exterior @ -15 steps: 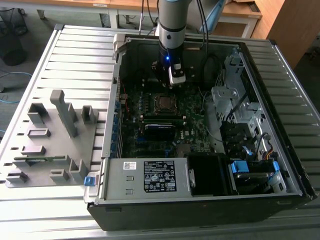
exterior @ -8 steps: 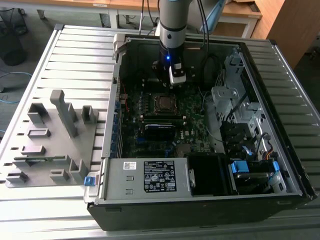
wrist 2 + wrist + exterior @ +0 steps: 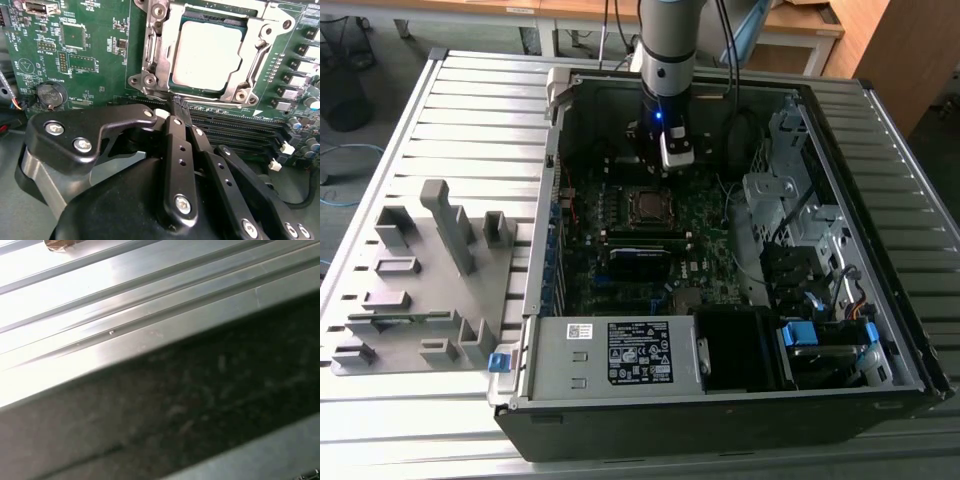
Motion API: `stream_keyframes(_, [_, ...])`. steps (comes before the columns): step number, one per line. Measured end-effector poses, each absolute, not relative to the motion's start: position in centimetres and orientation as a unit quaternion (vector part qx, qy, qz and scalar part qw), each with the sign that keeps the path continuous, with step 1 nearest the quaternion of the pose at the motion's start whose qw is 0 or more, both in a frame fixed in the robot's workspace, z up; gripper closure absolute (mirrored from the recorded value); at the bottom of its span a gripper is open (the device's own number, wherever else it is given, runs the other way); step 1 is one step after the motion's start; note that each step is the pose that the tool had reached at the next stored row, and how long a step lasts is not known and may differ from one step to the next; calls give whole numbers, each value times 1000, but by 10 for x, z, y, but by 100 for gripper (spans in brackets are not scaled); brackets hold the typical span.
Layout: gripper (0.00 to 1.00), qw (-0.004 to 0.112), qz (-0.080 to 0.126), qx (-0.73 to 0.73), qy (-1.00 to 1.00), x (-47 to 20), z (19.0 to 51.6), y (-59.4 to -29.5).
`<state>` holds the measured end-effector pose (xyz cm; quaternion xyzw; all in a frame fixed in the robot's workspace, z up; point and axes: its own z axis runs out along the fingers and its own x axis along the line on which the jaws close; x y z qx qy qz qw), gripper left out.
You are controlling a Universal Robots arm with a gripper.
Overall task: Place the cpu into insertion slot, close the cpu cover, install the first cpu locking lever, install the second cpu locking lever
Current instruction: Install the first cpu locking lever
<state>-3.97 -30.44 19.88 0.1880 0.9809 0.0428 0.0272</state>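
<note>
Arm (image 3: pixel 667 50) vertical above motherboard (image 3: pixel 90 60), pincer (image 3: pixel 178 106) pointing down, closed together, tip just beside cpu cover (image 3: pixel 159 50).

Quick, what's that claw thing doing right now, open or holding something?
Gripper: shut, fingers pressed together, nothing visibly held, tips close to the edge of the cpu cover.

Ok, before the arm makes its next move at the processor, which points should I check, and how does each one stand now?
1. The cpu sits flat and square: ok.
2. The cpu cover is down over it, and the cpu shows through its window: ok.
3. The locking lever along the cover's edge is hooked: cannot tell.
4. The gripper is shut, at that lever's end: ok.
5. The gripper really clamps the lever: cannot tell.
</note>
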Motion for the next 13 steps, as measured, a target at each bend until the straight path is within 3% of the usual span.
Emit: stream_keyframes(13, [90, 28, 40, 190, 981, -38, 199, -304])
